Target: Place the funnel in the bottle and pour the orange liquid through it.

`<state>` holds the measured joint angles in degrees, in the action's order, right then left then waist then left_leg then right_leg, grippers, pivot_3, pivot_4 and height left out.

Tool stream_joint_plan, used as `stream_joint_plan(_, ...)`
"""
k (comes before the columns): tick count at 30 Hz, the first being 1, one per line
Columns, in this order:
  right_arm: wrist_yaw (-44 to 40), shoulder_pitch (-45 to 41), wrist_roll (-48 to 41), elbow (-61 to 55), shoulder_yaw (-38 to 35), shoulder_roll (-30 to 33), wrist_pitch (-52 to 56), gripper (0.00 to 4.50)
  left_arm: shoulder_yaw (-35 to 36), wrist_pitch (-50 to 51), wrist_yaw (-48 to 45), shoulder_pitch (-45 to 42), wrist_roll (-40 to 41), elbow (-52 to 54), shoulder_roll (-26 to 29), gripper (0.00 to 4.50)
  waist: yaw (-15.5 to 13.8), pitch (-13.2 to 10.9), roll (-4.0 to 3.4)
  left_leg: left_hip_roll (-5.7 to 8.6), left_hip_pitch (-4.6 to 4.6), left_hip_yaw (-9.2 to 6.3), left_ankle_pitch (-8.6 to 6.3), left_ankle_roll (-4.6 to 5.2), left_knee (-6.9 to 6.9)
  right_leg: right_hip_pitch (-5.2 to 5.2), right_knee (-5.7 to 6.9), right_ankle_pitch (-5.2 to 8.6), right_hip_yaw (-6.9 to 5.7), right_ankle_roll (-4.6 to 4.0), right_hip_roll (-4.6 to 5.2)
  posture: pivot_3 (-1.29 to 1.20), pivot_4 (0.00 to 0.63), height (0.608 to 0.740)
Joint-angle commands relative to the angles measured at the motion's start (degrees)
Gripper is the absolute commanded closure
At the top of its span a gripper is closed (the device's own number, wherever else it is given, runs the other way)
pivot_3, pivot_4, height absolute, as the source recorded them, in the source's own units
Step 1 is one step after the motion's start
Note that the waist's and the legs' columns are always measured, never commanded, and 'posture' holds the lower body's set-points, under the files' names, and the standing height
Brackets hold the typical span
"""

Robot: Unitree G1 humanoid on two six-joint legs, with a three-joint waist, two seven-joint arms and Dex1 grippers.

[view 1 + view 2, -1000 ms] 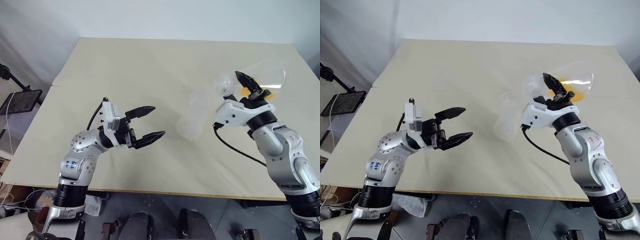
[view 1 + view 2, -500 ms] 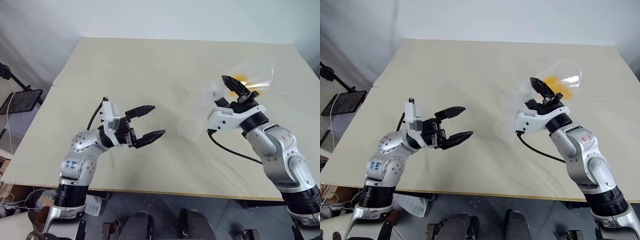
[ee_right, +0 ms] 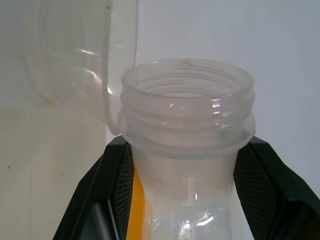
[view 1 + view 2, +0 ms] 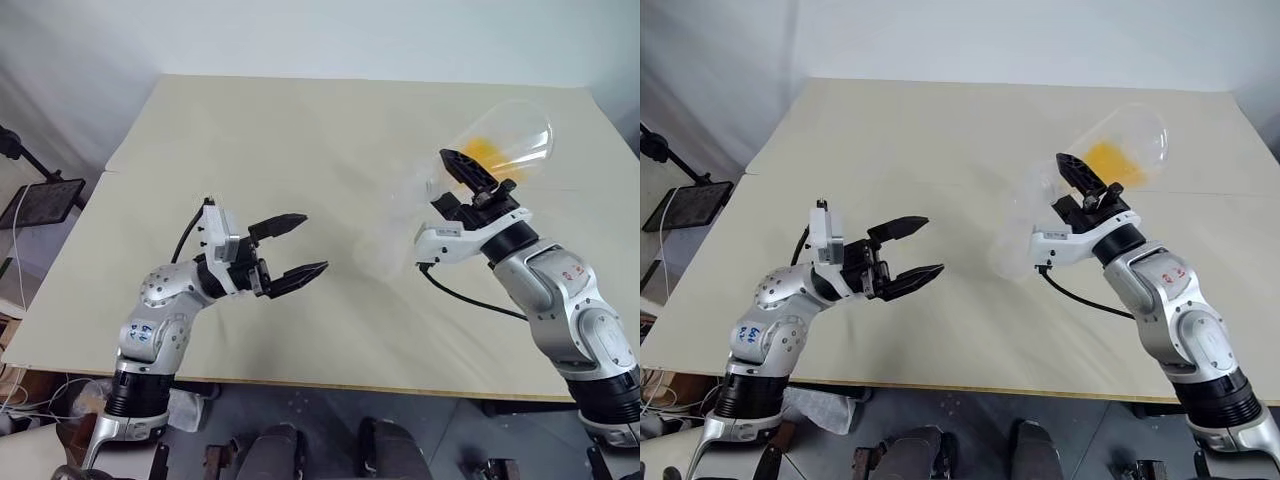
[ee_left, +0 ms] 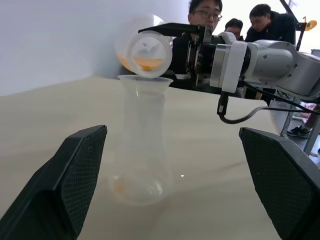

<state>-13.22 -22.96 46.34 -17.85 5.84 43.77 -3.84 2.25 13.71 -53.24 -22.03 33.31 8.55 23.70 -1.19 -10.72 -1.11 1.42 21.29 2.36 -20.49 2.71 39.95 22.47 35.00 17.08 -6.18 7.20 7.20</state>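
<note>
The bottle (image 5: 141, 150), a clear conical flask, stands upright on the tan table (image 4: 250, 130) between my two arms. In its neck sits the funnel (image 5: 145, 81), showing as a flared clear rim. My right gripper (image 4: 481, 180) is shut on the threaded neck of a clear container (image 4: 1132, 138), tilted base-up, its mouth (image 5: 148, 50) just above the funnel. The orange liquid (image 4: 1108, 160) pools inside the container towards the neck, and a faint orange trace (image 5: 118, 187) lies in the bottle's base. My left gripper (image 4: 315, 242) hovers open to the left of the bottle, holding nothing.
Three people (image 5: 235, 25) stand beyond the table's far side in the left wrist view. A black stand with a flat dark panel (image 4: 40, 200) sits off the table's left edge. A black cable (image 4: 470, 300) hangs from my right wrist over the table.
My right wrist has rolled, raising the container's base and bringing its mouth closer over the funnel; the orange liquid has shifted inside it. The left arm has not moved.
</note>
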Motion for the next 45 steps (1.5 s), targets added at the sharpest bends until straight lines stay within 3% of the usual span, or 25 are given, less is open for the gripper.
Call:
stream_joint_plan(1, 1.6, -1.1, 1.1, -1.6, -3.0, 1.2, -1.3, 2.08, 0.8, -0.9, 0.3, 0.2, -0.1, 2.4, 0.4, 0.00, 0.0, 0.0, 0.00, 0.00, 0.00, 0.00, 0.00, 0.00, 0.00, 0.00, 0.00, 0.00, 0.00, 0.00, 0.00, 0.00, 0.150, 0.740)
stream_joint_plan(19, 4.9, -2.2, 7.1, 0.0, -3.3, 2.6, -2.9, 2.08, 0.7, -1.3, 1.2, 0.4, -0.2, 2.5, 0.0, 0.00, 0.0, 0.0, 0.00, -0.01, 0.00, 0.00, 0.00, -0.01, 0.00, 0.00, 0.00, 0.00, 0.02, 0.00, -0.01, 0.00, 0.150, 0.740)
stream_joint_plan(45, 5.6, -2.0, 6.9, 0.4, -4.7, 2.4, -3.9, 2.08, 0.8, -2.1, 1.6, 0.4, -0.5, 2.2, -0.3, 0.00, 0.1, 0.0, 0.00, -0.01, 0.00, 0.00, 0.01, -0.01, 0.00, 0.00, 0.00, 0.00, 0.02, 0.00, -0.02, 0.00, 0.150, 0.740)
